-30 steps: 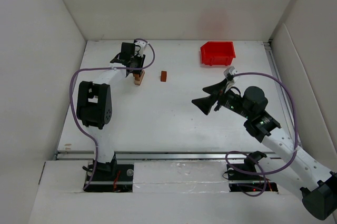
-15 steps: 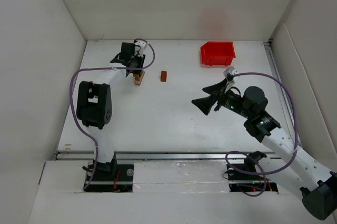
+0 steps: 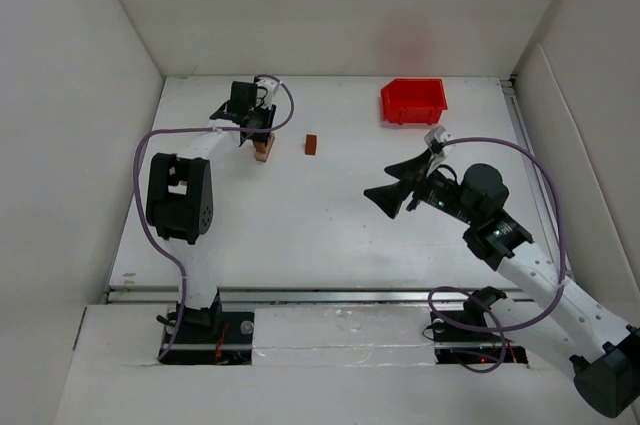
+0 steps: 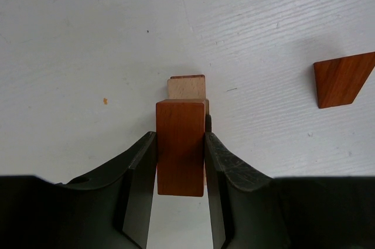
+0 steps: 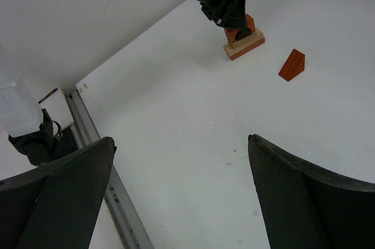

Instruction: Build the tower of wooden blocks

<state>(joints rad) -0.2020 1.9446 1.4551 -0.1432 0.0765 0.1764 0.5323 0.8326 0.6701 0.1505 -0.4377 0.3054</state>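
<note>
Left claw [image 4: 180, 139] grips reddish-brown block [image 4: 180, 152], long axis along its fingers [image 4: 138, 173], over tower [image 4: 187, 88]; right claw [image 5: 180, 139] wide.

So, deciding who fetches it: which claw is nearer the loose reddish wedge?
Left. The left claw, shut on a reddish block, is just left of the wedge; the open right claw hangs farther off, right of it.
</note>
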